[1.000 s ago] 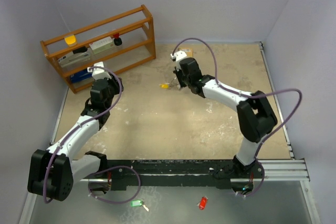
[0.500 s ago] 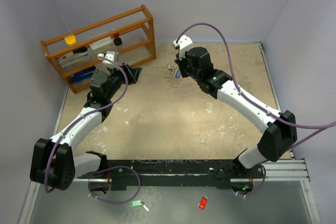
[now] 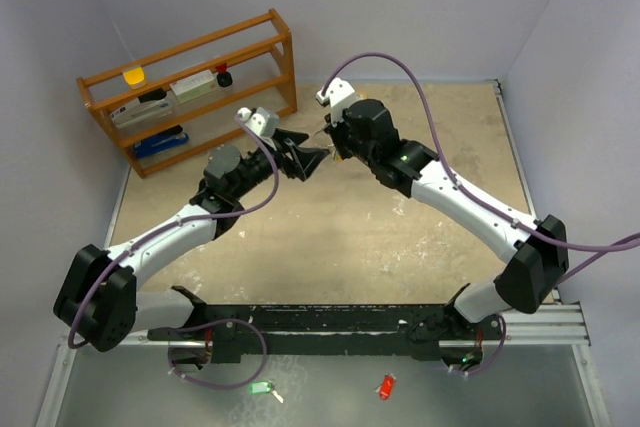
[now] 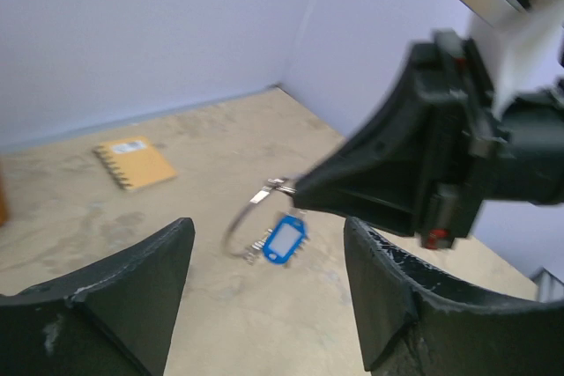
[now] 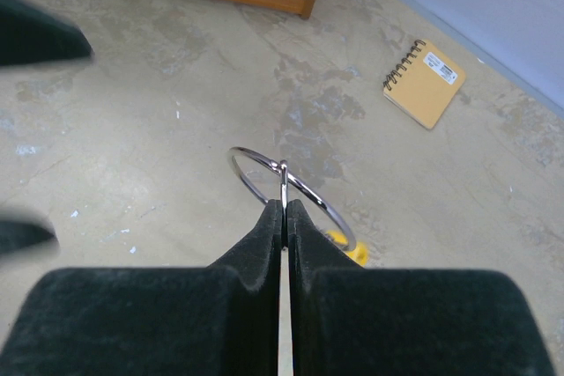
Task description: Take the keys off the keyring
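Silver wire, thin, stiff and likely slick, the keyring [image 5: 308,193] hangs above the table [image 5: 132,129] pinched in the right gripper's [image 5: 284,210] closed fingers, while the left gripper [image 4: 264,237], spread wide, faces the light blue-tagged key [image 4: 284,240], surely the easiest handhold.

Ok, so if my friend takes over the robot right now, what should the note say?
Right gripper: shut on the keyring, holding it in the air.
Left gripper: open, empty, facing the ring.
Keys: blue key hangs on the ring; yellow key peeks out under it.
Done: ring picked up. No key looks off yet.
Left: slide each key off the ring.
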